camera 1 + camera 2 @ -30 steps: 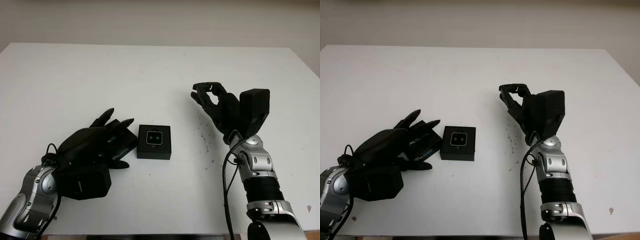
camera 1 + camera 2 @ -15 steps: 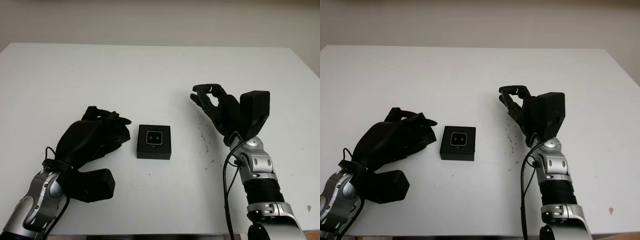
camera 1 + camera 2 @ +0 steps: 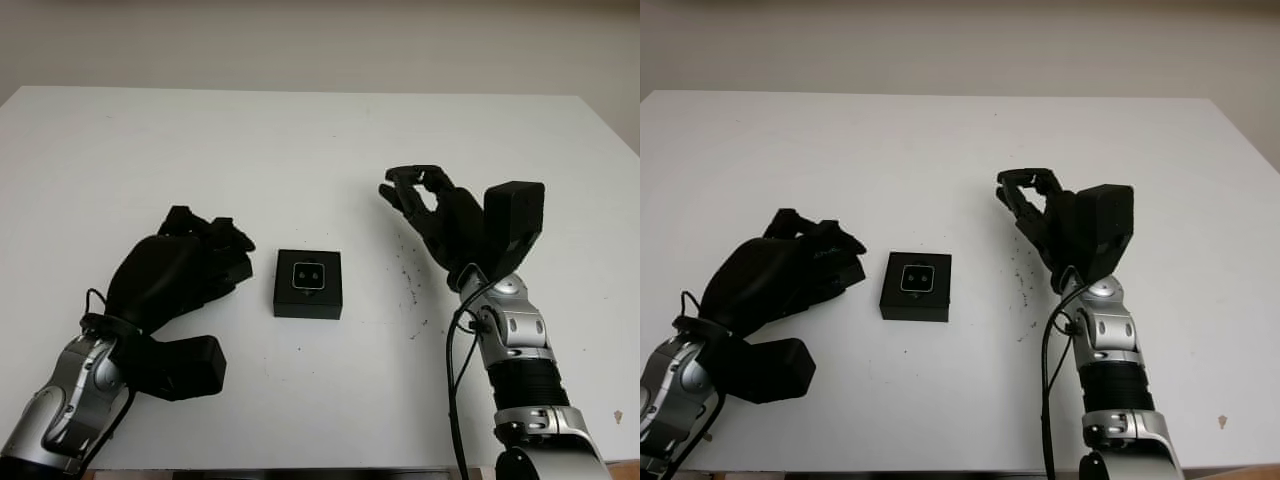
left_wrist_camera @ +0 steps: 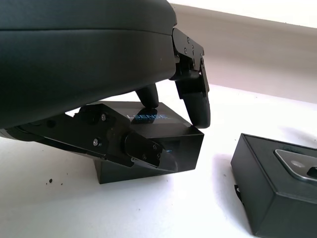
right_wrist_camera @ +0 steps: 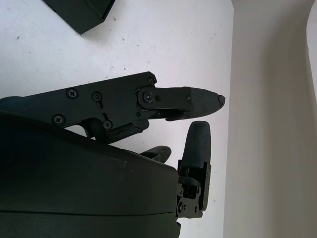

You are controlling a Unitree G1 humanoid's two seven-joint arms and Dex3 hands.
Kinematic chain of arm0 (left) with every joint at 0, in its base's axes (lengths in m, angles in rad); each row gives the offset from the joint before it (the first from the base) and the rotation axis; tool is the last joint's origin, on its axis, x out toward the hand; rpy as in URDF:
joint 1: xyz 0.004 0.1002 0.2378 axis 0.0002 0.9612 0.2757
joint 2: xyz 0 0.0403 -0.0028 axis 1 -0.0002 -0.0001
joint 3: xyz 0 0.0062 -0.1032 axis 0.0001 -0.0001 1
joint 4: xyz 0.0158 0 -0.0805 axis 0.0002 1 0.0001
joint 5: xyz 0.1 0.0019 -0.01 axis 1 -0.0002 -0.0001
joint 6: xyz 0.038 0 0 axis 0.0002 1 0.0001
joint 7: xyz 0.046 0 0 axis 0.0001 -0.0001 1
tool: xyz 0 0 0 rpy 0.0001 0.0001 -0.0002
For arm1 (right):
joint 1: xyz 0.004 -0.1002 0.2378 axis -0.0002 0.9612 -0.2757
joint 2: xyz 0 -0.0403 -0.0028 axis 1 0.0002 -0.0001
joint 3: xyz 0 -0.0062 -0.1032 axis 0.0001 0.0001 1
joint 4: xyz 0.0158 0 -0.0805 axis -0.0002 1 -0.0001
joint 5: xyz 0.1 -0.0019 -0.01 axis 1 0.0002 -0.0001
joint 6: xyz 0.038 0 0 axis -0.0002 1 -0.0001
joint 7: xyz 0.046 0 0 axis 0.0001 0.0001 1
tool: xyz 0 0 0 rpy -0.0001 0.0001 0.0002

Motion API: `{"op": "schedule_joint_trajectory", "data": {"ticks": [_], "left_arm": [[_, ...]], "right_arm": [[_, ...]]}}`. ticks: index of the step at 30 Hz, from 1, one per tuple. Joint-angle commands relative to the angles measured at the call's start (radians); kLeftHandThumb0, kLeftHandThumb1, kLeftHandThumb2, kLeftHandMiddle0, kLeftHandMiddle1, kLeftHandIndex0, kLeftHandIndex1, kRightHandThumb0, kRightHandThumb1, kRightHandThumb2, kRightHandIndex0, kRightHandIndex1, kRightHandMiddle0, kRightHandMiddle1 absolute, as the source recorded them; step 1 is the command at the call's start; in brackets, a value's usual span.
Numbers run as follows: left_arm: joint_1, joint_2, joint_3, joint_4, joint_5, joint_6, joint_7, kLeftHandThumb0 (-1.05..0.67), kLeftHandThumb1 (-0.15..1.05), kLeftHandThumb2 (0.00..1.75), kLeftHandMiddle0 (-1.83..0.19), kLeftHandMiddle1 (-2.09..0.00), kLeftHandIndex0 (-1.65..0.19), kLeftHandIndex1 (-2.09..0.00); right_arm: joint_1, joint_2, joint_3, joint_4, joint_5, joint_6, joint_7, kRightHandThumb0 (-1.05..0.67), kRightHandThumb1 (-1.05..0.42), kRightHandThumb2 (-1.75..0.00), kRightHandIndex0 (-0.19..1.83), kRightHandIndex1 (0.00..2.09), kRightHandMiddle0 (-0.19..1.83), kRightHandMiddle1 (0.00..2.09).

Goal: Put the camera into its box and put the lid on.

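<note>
I see the left robot hand [image 3: 185,270] on the white worktop [image 3: 300,140], its fingers curled around the black lid [image 4: 148,136] – a flat, matte rectangular piece with pale lettering on top. Just beside it, not touching, lies the box [image 3: 308,283] (square, black, matte) with the camera [image 3: 307,274] seated inside, its silver face up. The right robot hand [image 3: 430,205] hovers further to the right, fingers curled – it holds nothing.

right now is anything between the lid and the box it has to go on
Nothing visible. The left robot hand grips the lid just beside the box, with bare table between them. The camera already sits in the box. The right robot hand hovers well off.
</note>
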Motion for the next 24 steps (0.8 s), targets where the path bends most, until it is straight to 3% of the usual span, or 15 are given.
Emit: {"op": "schedule_joint_trajectory", "data": {"ticks": [1,6,12,18,24], "left_arm": [[-0.027,0.013,0.017,-0.002,-0.017,0.004,-0.017,-0.15,1.04,0.06,-0.21,-1.50,-0.20,-1.18],[-0.063,0.011,0.057,-0.015,-0.103,0.002,-0.054,-0.16,1.05,0.07,-0.17,-1.66,-0.21,-1.16],[-0.105,0.008,0.113,-0.079,-0.201,0.034,-0.117,-0.16,1.05,0.06,-0.23,-1.33,-0.25,-1.10],[-0.114,0.004,0.136,-0.142,-0.240,0.057,-0.151,-0.16,1.05,0.06,-0.23,-1.41,-0.26,-1.08],[-0.099,0.007,0.139,-0.201,-0.266,0.106,-0.202,-0.17,1.05,0.07,-0.23,-1.28,-0.20,-1.02]], "right_arm": [[0.006,0.002,0.001,-0.018,-0.003,-0.006,-0.003,-0.55,-1.05,-0.32,0.26,0.37,-0.06,1.67],[0.006,0.004,0.004,-0.009,-0.007,-0.013,-0.007,-0.56,-1.05,-0.32,0.24,0.41,-0.08,1.58],[0.008,0.005,0.007,-0.005,-0.011,-0.017,-0.008,-0.57,-1.05,-0.32,0.23,0.44,-0.08,1.52],[0.007,0.009,0.009,0.002,-0.017,-0.024,-0.009,-0.56,-1.05,-0.33,0.21,0.47,-0.06,1.55],[0.006,0.006,0.009,0.003,-0.017,-0.023,-0.001,-0.56,-1.05,-0.33,0.19,0.51,-0.07,1.59]]}}
